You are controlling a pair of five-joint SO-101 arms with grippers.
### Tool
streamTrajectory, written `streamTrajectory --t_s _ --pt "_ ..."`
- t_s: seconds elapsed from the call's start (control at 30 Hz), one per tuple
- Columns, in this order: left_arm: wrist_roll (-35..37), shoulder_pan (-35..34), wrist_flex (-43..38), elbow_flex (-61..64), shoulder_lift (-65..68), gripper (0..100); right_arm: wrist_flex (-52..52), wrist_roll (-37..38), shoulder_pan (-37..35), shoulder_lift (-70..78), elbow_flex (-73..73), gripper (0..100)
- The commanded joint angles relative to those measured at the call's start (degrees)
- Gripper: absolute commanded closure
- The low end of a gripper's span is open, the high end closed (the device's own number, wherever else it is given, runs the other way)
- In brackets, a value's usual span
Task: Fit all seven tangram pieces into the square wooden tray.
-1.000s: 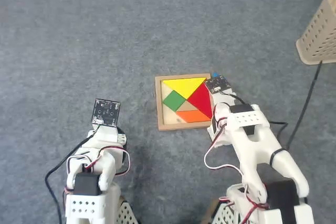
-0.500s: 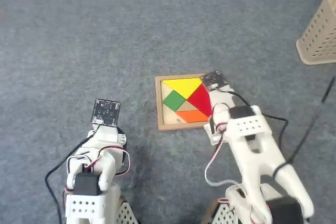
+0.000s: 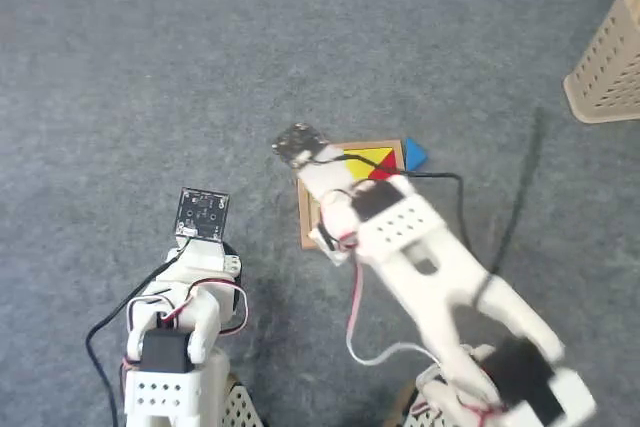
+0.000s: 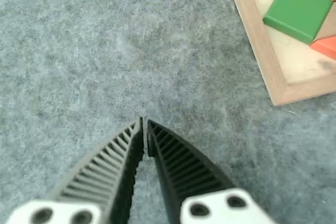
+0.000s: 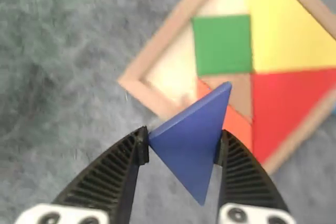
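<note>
The square wooden tray [image 3: 303, 215] lies mid-table, and my right arm [image 3: 400, 232] stretches over most of it. Yellow [image 3: 366, 159] and red [image 3: 386, 169] pieces show past the arm. My right gripper [image 5: 182, 135] is shut on a dark blue triangle [image 5: 191, 140], held above the tray's near left corner [image 5: 137, 84]. Below it the tray holds a green square [image 5: 221, 44], a yellow triangle [image 5: 286, 30], a red triangle [image 5: 283, 108], a brown piece [image 5: 237, 90] and an orange piece [image 5: 237, 128]. My left gripper [image 4: 144, 127] is shut and holds nothing, over carpet left of the tray [image 4: 262, 51].
A light blue piece [image 3: 413, 155] lies on the carpet at the tray's far right corner. A beige perforated basket [image 3: 610, 57] stands at the far right. My left arm [image 3: 185, 292] sits at the near left. Grey carpet covers the table.
My right arm has swung left across the tray, now covering most of it. The light blue piece by the far right corner has come into sight. The left arm has kept still.
</note>
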Motion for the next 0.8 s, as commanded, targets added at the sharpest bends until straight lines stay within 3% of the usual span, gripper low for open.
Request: streamTrajectory --t_s 0.0,0.27,0.77 --pt "0.5 -0.3 0.3 -0.3 -0.2 99 -4.5 -1.3 -2.9 5.0 -5.4 85.4" --pt "0.5 -0.3 0.3 -0.3 -0.2 99 -13.1 -4.7 -3.4 8.7 -5.1 85.4" --pt "0.5 -0.4 0.3 -0.3 -0.2 99 -19.3 -1.6 -2.1 15.2 -5.6 85.0"
